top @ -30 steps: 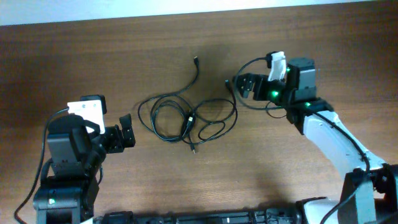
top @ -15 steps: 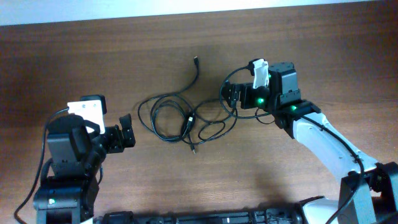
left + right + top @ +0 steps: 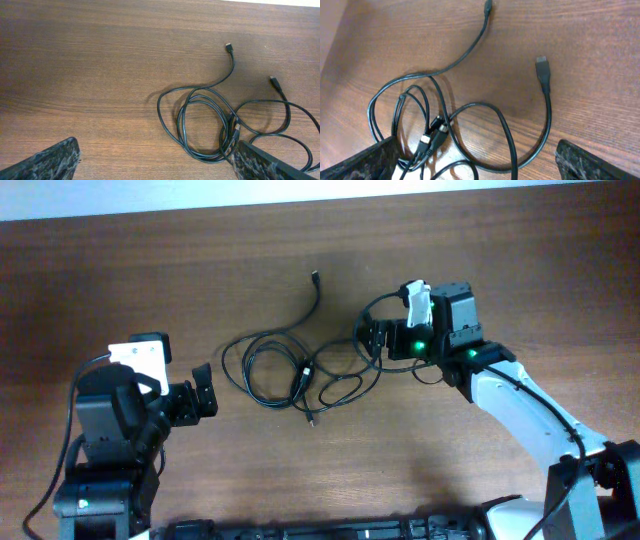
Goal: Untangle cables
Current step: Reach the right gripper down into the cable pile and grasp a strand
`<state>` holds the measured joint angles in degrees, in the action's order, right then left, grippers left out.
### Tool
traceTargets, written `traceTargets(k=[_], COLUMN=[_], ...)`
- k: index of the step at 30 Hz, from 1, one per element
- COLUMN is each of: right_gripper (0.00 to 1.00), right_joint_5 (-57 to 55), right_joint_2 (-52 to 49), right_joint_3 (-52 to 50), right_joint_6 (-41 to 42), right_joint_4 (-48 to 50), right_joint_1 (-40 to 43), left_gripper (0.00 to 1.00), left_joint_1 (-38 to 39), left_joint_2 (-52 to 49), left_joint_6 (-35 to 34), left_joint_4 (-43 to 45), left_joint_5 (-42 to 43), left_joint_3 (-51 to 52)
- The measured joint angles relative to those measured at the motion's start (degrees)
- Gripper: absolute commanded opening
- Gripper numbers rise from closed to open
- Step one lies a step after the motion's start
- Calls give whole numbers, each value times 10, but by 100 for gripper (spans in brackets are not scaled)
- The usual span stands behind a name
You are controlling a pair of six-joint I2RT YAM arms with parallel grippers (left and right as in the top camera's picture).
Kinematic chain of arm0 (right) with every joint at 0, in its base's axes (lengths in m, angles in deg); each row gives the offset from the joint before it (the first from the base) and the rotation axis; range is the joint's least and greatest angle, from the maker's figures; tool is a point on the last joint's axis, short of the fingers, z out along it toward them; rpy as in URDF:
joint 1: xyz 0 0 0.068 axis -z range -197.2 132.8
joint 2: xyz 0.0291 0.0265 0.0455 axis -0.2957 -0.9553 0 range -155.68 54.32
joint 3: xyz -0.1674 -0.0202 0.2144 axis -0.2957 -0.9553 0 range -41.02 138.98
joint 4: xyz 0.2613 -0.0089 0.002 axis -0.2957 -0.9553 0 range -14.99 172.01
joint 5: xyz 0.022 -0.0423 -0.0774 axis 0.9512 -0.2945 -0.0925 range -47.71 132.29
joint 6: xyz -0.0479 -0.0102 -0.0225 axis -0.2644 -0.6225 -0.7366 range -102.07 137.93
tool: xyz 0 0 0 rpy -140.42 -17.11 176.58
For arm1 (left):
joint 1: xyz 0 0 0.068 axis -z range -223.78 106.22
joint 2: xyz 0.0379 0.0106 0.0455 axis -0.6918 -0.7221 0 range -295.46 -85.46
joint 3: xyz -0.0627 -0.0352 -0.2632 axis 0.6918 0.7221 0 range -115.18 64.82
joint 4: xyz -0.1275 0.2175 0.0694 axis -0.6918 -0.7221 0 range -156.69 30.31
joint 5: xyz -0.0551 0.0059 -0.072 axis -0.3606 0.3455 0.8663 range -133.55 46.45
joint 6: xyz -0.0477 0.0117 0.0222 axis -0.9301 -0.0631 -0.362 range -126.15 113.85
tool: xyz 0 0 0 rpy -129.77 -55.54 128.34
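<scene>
The cables point(image 3: 300, 365) are thin black cords lying in loose overlapping loops at the table's middle, with one plug end point(image 3: 314, 277) reaching toward the back. They also show in the left wrist view point(image 3: 210, 125) and in the right wrist view point(image 3: 445, 125). My left gripper point(image 3: 203, 391) is open and empty, left of the loops. My right gripper point(image 3: 372, 338) is open, low over the right edge of the loops. In the right wrist view its fingers point(image 3: 485, 162) straddle a cable loop without closing on it. A plug point(image 3: 542, 67) lies just ahead.
The wooden table point(image 3: 200, 260) stretches around the cables. A pale wall edge runs along the back point(image 3: 300, 195). Thicker black wires hang by each arm's base point(image 3: 70, 450).
My right gripper has moved left from the back right toward the cable loops and now hovers at their right edge. The left arm and the cables have not moved.
</scene>
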<state>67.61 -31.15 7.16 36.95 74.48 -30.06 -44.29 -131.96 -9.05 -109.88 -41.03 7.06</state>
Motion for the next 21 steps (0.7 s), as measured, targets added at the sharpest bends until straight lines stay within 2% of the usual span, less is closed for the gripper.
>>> traceTargets(k=[4,6,8,10,14,15,16,17,21], right_gripper=[100,99,94,83,75,80,92,98,99], right_joint_5=[-10,-12,-14,-15,-19,-19,-18,-18,-17], right_joint_2=[0,-1,-1,-1,-1,-1,-1,-1,-1], right_joint_3=[3,34,90,115,119,119,120,120,120], right_joint_6=[0,-1,-11,-14,5,26,50,67,178], right_joint_4=[2,-52,-98,-101,-130,-143,-153,-161,-189], right_joint_1=[0,0,-1,-11,-103,-119,-133,-142,-190], left_gripper=[99,99,99,99,99,99,99,99,99], left_joint_1=[0,0,0,0,0,0,0,0,0], left_joint_2=[0,0,0,0,0,0,0,0,0], left_joint_6=[0,0,0,0,0,0,0,0,0], left_joint_4=[0,0,0,0,0,0,0,0,-1], left_joint_5=[0,0,0,0,0,0,0,0,0], left_joint_3=[0,0,0,0,0,0,0,0,0])
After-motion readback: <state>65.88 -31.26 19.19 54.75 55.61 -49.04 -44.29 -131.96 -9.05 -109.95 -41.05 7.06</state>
